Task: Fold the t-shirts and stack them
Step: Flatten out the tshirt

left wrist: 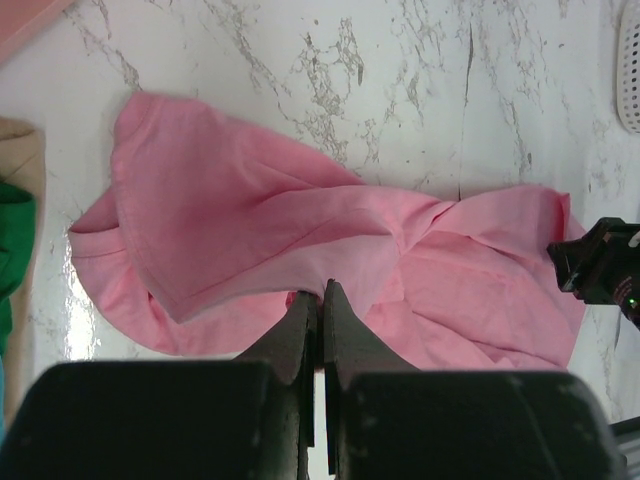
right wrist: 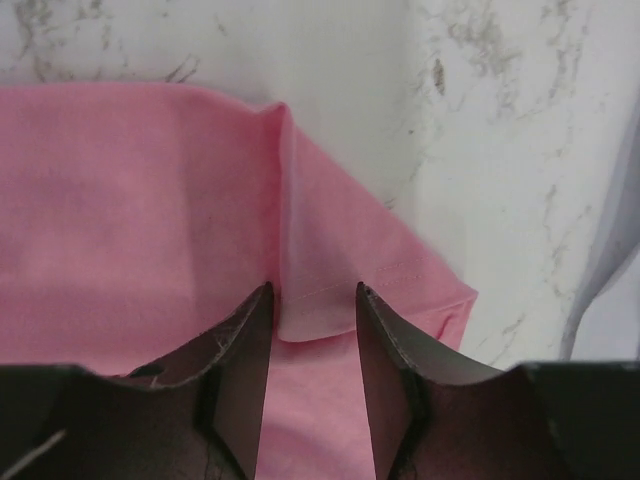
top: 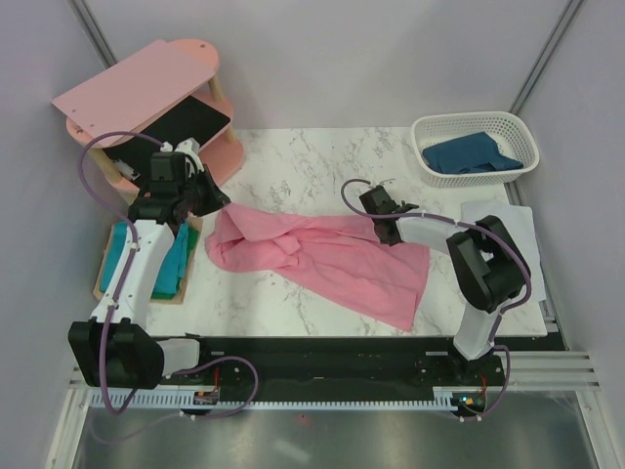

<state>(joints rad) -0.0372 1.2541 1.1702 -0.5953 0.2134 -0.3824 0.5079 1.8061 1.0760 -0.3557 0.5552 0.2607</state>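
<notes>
A light pink t-shirt (top: 322, 256) lies crumpled and stretched across the marble table (top: 293, 156). My left gripper (top: 217, 203) is shut on a pinch of its cloth at the left end; in the left wrist view the fingers (left wrist: 322, 290) meet on the pink t-shirt (left wrist: 250, 220). My right gripper (top: 379, 231) is at the shirt's right upper edge. Its jaws (right wrist: 315, 295) stand apart, straddling a raised fold of the hem (right wrist: 320, 300). A teal t-shirt (top: 180, 260) lies folded at the left. A dark blue t-shirt (top: 471, 154) sits in the basket.
A white basket (top: 518, 127) stands at the back right, with a white sheet (top: 508, 220) in front of it. A pink wooden shelf (top: 146, 83) stands at the back left. The teal shirt rests on a wooden board (top: 107, 269) at the table's left side.
</notes>
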